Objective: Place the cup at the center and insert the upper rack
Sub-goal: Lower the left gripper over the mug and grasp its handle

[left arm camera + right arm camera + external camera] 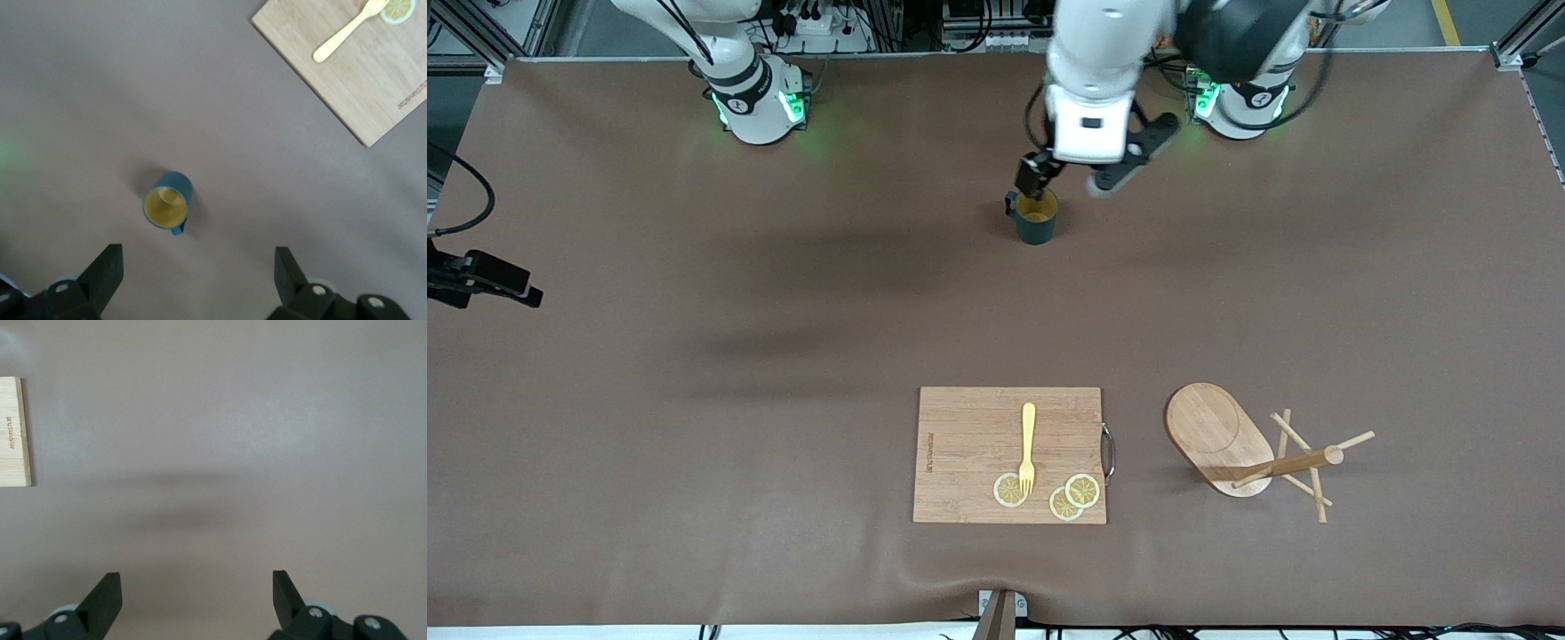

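The dark teal cup [1036, 216] stands upright on the brown table, close to the robots' bases, its tan inside showing. In the left wrist view the cup [168, 202] sits below and ahead of the fingers, apart from them. My left gripper [1069, 182] hangs over the table just beside the cup, open and empty [198, 273]. The wooden mug tree [1254, 449] stands upright near the front camera, toward the left arm's end, with its oval base [1209, 427] flat on the table. My right gripper [197, 597] is open and empty above bare table; the front view shows it at the left edge.
A rectangular cutting board [969, 444] lies beside the mug tree, carrying a yellow fork [1028, 444] and three lemon slices [1009, 490]. The board also shows in the left wrist view [353, 80] and the right wrist view [13, 430]. My right gripper [480, 277] juts in at the right arm's end.
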`<state>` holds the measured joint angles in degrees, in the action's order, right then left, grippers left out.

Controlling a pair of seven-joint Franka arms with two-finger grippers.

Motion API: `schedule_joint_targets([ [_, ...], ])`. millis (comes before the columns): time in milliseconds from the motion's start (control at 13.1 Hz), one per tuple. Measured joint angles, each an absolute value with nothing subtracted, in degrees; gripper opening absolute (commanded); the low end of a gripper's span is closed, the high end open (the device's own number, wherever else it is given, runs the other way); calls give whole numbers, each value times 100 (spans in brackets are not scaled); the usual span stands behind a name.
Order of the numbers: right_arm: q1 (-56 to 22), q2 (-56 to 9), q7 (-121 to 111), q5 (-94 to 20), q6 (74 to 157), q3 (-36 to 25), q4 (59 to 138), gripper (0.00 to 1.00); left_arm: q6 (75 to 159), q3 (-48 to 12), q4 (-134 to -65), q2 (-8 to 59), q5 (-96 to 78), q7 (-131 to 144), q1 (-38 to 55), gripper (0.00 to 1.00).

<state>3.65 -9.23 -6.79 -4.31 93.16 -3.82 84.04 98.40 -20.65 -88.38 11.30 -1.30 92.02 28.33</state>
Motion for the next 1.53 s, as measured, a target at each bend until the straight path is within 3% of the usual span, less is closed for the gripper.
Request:
schedule_joint_targets([
  [612, 289, -933, -701, -40, 9501, -354, 8476, 100, 9952, -1699, -8681, 2265, 1210, 11466, 4853, 100],
  [1530, 197, -947, -871, 19, 9500, -347, 8507, 100, 9061, -1479, -8138, 3706, 2293, 13532, 5875, 100],
])
